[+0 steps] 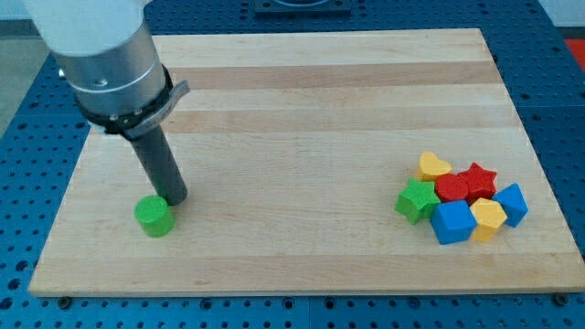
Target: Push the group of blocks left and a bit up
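Note:
A group of blocks lies at the view's lower right on the wooden board [302, 110]: a yellow heart [433, 165], a red star [478, 177], a red block [451, 188], a green star [418, 200], a blue cube [452, 222], a yellow block [487, 219] and a blue block [512, 203], all touching. A lone green cylinder [154, 217] sits at the lower left. My tip [176, 199] rests just to the upper right of the green cylinder, touching or nearly touching it, far to the left of the group.
The arm's grey body [110, 55] hangs over the board's upper left corner. A blue perforated table [558, 82] surrounds the board on all sides.

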Controlling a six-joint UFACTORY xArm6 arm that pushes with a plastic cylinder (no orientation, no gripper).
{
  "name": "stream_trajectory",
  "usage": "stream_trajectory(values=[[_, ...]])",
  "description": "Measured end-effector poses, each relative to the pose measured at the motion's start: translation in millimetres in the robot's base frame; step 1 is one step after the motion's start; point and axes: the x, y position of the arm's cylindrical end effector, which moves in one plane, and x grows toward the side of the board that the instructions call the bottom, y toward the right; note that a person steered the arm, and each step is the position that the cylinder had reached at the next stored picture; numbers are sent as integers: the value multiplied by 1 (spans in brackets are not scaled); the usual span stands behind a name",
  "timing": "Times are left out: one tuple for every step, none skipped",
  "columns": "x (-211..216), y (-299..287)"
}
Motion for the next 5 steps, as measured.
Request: stream_trajectory(values=[[20, 0], [34, 0], [50, 0], [67, 3], [81, 11]])
